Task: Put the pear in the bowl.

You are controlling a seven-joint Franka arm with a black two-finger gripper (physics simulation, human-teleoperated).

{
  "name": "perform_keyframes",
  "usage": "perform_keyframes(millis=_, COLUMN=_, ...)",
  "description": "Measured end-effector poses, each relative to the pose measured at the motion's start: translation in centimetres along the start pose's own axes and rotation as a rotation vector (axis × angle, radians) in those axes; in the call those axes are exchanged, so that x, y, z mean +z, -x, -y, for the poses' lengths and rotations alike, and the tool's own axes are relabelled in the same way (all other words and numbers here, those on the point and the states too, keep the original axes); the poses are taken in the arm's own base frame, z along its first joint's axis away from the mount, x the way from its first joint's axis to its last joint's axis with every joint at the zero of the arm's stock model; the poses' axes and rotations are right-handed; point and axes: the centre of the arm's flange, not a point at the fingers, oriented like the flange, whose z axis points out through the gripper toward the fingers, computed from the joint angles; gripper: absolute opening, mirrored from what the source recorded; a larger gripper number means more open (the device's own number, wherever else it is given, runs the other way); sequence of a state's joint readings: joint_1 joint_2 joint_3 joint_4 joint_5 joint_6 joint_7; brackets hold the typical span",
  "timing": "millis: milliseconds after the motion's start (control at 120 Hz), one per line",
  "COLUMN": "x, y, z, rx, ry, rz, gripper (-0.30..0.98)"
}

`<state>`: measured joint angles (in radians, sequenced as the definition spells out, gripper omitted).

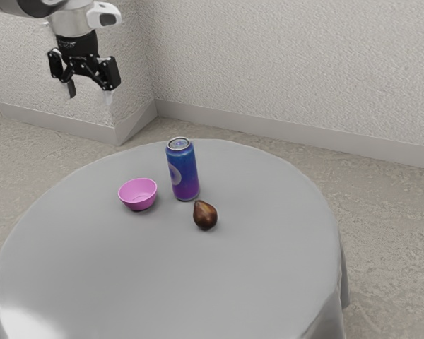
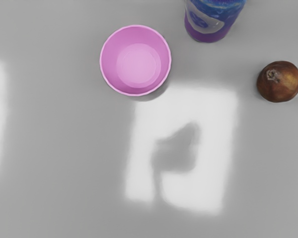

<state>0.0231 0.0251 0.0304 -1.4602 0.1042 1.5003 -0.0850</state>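
The pear point(image 1: 205, 216) rests on the tabletop point(image 1: 162, 275), outside the bowl point(image 1: 138, 194) and just beside the can point(image 1: 183, 169). It is dark brown with a lighter streak, and in the exterior view its narrow end points toward the far left. The can stands upright, blue above and purple below, with a pale round mark on its side; it is farther than the pear and lies between it and the bowl from left to right. The bowl is pink and upright, at the exterior view's left of both, near the can but apart from it. The hand point(image 1: 90, 92) is released, its two fingers spread wide, and hangs high at the exterior view's far left, well apart from the pear. The wrist view looks down into the bowl, where the round inner floor is in plain sight, and takes in the pear and the lower part of the can. Bright patches of light fall across the grey tabletop there, one just beside the bowl with a dark shadow point(image 2: 178, 154) inside it. Behind the tabletop is a rough white wall point(image 1: 290, 63) with a grey baseboard point(image 1: 268, 131).
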Motion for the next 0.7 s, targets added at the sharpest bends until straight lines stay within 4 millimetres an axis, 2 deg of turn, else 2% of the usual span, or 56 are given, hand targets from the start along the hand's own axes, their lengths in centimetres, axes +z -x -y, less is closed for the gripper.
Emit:
perform_keyframes(millis=150, x=0.2, y=0.0, z=-1.6, rx=0.026, ry=0.006, rz=-0.008, gripper=0.69)
perform_keyframes(millis=400, x=6.9, y=0.0, z=-6.2, rx=0.088, ry=0.034, rz=0.065, gripper=0.69)
perform_keyframes(millis=517, x=11.0, y=0.4, z=-8.8, rx=0.116, ry=0.068, rz=0.091, gripper=0.69)
perform_keyframes(millis=592, x=12.8, y=0.5, z=-10.2, rx=0.126, ry=0.092, rz=0.085, gripper=0.69)
perform_keyframes(millis=700, x=15.5, y=-0.3, z=-11.8, rx=0.129, ry=0.121, rz=0.074, gripper=0.69)
